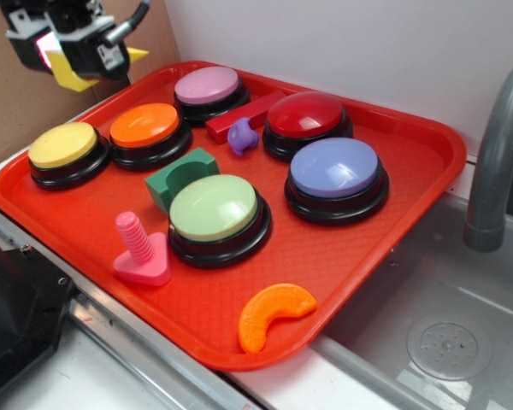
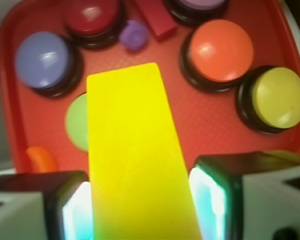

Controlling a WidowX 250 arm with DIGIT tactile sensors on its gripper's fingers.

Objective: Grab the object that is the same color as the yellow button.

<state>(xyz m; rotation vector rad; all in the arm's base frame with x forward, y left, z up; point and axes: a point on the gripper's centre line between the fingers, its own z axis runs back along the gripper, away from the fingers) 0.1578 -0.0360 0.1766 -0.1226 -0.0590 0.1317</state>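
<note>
The gripper [image 2: 140,210] is closed on the block [image 2: 132,155], one finger [image 2: 72,210] pressed to each long side in the wrist view; the grab, as I judge it, is done, and little or nothing is left beyond keeping the hold. In the exterior view the gripper [image 1: 73,64] hangs high at the upper left, above the far left corner of the tray [image 1: 359,248], with the block [image 1: 68,73] clear of the surface; nothing touches it but the fingers.

The block is plain bright yellow, smooth and unmarked; from the wrist it shows one broad flat face that narrows slightly toward the far end; from outside a pointed tip shows to the right of the gripper, so it reads as a wedge.

Below it on the tray sits the yellow button [image 1: 64,147], paler than the block, domed on a black base; the orange button [image 1: 145,126] is just beside it; the green button [image 1: 214,209] sits nearer the front; the orange crescent [image 1: 274,314] lies near the front edge, untouched.
</note>
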